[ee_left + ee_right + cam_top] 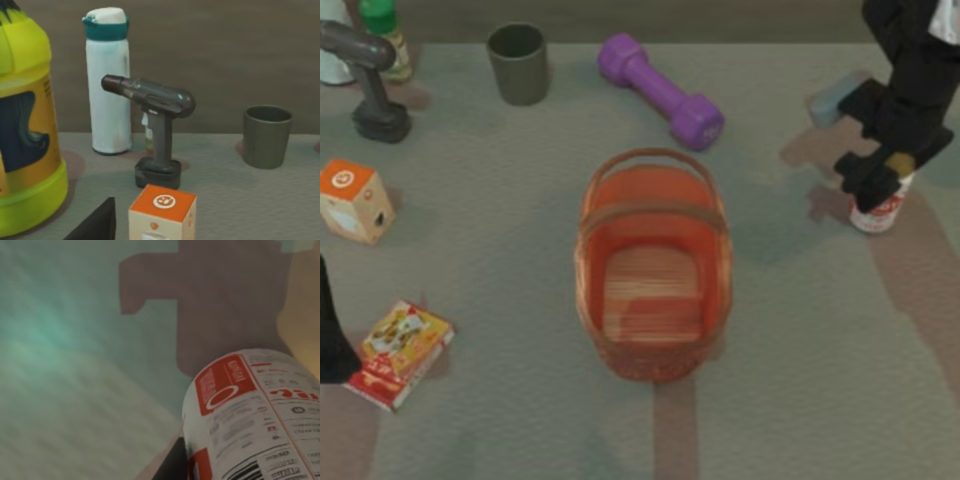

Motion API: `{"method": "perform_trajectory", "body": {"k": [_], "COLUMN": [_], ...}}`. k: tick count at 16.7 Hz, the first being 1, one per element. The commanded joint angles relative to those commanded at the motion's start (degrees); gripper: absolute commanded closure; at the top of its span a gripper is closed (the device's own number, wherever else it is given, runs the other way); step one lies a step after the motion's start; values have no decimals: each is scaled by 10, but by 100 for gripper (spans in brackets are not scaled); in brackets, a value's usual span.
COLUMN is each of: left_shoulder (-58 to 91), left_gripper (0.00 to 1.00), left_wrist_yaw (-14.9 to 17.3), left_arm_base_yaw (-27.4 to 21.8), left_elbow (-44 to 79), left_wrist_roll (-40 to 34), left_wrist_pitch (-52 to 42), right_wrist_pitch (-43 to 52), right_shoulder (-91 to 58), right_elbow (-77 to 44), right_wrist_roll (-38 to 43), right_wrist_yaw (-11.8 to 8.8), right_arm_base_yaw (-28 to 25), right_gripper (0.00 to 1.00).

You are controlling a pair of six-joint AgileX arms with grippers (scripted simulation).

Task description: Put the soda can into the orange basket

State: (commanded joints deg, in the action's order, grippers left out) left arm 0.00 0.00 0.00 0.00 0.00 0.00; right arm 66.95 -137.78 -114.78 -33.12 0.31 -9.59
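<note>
The soda can (882,210), white with red lettering, stands upright on the table at the right. My right gripper (886,172) comes down over its gold top and is shut on it. In the right wrist view the soda can (250,415) fills the near corner, with one dark finger (175,465) pressed against its side and the other finger hidden. The orange basket (584,272) sits in the middle of the table, well to the left of the can, with its arched handle (655,208) across it and nothing inside. My left arm (330,340) is parked at the left edge.
A purple dumbbell (660,90) lies behind the basket. An olive cup (518,63), a drill (365,80) and a green-capped bottle (385,35) stand at the back left. An orange-topped box (355,200) and a red-yellow box (400,353) lie at the left. A grey block (832,100) sits behind the right arm.
</note>
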Motion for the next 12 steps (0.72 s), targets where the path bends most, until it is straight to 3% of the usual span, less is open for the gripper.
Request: {"method": "perform_trajectory", "body": {"k": [5,12], "left_shoulder": [0,0], "left_gripper": [0,0], "left_wrist_yaw": [0,0], "left_arm_base_yaw": [0,0], "left_elbow": [0,0], "left_wrist_roll": [0,0], "left_wrist_pitch": [0,0], "right_wrist_pitch": [0,0], "right_shoulder": [0,0], "right_elbow": [0,0], "right_wrist_roll": [0,0], "right_wrist_yaw": [0,0], "right_arm_base_yaw": [0,0], "right_gripper": [98,100]}}
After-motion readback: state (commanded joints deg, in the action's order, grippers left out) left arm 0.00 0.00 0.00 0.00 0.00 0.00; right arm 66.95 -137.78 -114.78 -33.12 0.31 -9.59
